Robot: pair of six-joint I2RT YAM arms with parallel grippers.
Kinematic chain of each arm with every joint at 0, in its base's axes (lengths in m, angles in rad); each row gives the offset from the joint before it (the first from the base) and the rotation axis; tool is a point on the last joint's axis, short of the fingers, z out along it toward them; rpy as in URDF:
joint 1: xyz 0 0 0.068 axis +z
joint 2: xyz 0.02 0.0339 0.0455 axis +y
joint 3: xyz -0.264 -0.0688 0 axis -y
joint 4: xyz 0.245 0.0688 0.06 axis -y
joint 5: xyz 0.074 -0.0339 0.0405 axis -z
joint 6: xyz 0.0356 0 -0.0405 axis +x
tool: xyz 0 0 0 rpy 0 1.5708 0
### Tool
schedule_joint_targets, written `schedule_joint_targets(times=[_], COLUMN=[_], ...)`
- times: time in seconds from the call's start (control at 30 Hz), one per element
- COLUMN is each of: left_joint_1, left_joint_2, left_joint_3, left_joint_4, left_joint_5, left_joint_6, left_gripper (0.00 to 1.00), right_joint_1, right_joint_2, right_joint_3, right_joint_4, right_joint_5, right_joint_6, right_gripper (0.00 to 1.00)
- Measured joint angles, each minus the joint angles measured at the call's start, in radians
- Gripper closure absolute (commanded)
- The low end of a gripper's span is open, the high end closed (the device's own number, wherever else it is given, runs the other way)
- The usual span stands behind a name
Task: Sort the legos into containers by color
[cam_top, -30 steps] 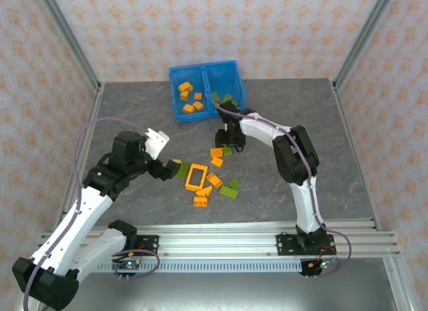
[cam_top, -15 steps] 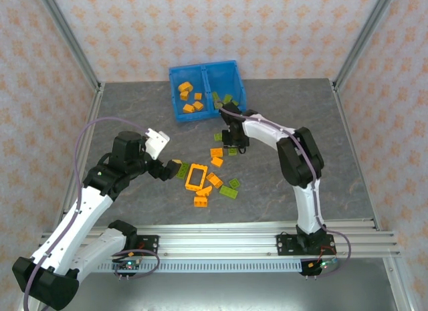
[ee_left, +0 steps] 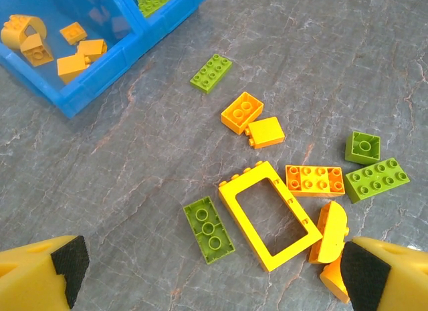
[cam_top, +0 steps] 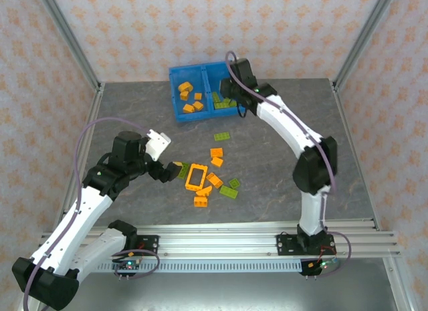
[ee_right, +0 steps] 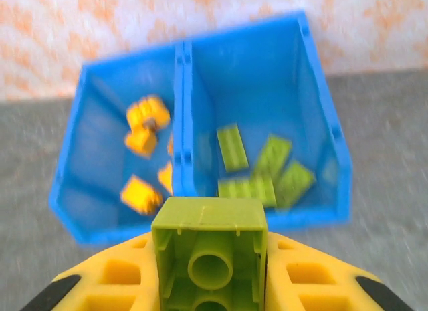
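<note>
Grey marbled worktop [cam_top: 281, 170]. The right gripper [ee_right: 208, 287] pinches a lime brick [ee_right: 208, 247], bin divider [ee_right: 182, 110] at 11 o'clock. Releasing now may bounce it into the orange compartment [ee_right: 100, 184]; left gripper [ee_left: 215, 271] spread.

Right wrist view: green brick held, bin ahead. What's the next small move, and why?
Probably ease the right gripper forward over the bin's right compartment before releasing: it is shut on a green brick, that compartment holds the other green bricks, orange ones lie left.
</note>
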State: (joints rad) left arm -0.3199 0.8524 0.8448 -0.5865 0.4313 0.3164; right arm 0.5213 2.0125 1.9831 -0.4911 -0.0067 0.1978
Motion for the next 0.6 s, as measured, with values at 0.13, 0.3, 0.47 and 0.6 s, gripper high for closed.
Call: schedule_joint_targets(times=[0.13, 0.3, 0.47, 0.6], left_joint_1=[0.000, 0.000, 0.000, 0.000], left_joint_2=[-0.011, -0.018, -0.018, -0.024], left_joint_3=[0.000, 0.000, 0.000, 0.000], left_joint_4=[0.000, 0.000, 0.000, 0.000], left_joint_5=[-0.001, -0.002, -0.002, -0.006], left_joint_6=[0.000, 0.000, 0.000, 0.000], left_gripper=[0.00, 0.00, 0.00, 0.00], right_joint_1=[-0.036, -0.052, -0.049, -0.048], right_joint_2=[0.249, 0.512, 0.647, 0.675], right_joint_3=[0.287, 0.547, 0.644, 0.663], right_joint_4=[-0.009, -0.031, -0.028, -0.010], right_joint_5=[0.016, 0.041, 0.041, 0.044], right_joint_6=[-0.019, -0.045, -0.060, -0.072], right_gripper=[0.76, 0.73, 0.70, 0.63])
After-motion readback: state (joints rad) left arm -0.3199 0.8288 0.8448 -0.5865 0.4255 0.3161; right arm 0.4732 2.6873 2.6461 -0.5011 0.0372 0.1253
